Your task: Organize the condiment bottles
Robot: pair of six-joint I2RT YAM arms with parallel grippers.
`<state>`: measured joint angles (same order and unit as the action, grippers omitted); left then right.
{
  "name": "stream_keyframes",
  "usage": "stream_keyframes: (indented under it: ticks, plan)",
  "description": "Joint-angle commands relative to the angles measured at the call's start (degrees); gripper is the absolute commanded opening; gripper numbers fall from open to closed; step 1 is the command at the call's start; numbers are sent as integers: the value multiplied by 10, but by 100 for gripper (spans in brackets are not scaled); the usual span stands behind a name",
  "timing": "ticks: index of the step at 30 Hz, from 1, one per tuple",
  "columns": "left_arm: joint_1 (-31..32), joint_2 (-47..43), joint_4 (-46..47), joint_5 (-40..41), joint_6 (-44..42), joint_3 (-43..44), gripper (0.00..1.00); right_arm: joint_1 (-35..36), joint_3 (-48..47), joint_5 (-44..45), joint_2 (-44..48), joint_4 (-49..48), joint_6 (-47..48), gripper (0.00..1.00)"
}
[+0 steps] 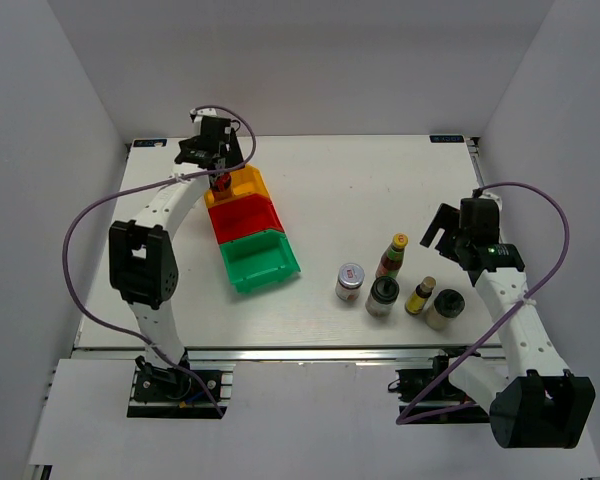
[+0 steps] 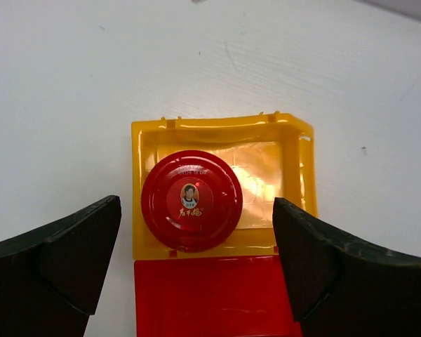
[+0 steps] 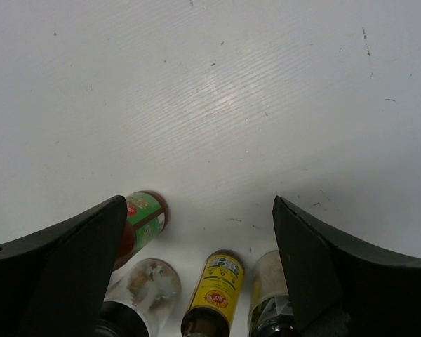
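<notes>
**Operator:** Report the left tool and the item under it.

**Me:** My left gripper [image 2: 196, 210] hung over the yellow bin [image 2: 295, 140], at the upper left of the overhead view. Its jaws were spread wide and clear of the red-capped jar [image 2: 191, 200] on both sides. The jar stood upright in that bin, toward its lower-left corner in the wrist view. I judged it placed, with the red bin [image 2: 210, 295] and green bin [image 1: 260, 262] unfilled.

**Operator:** And the right tool?

**Me:** My right gripper [image 3: 196, 210] was also spread and held nothing. It hovered well above the table, behind and to the right of the cluster, lower right of centre. It had yet to get into position, I judged, for the next pick. The cluster was the silver-capped jar [image 1: 350, 282], two black-lidded jars [image 1: 382, 297] and two yellow-capped bottles [image 1: 392, 257].
</notes>
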<state>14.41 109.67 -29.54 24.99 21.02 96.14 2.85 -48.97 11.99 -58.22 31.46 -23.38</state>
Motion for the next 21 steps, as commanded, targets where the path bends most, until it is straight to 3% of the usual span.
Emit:
stream_keyframes:
  ticks: [1,6,10,15,17,21]
  plan:
    - [2,-76,1,-3,-4,16,98,-1,-31,-10,21,-3,4,89]
    - [25,-171,15,-88,-21,-40,98,-2,-33,-17,49,-1,5,89]
    - [139,-247,70,-90,-62,-143,98,-2,-27,-12,66,4,0,90]
    - [266,-249,100,-232,-84,-226,98,-2,-20,-14,79,4,-4,89]
    - [331,-223,97,-231,-94,-227,98,-2,-20,-14,80,4,-5,89]
    - [388,-184,104,-241,-106,-224,98,-2,-18,-16,79,3,-6,89]
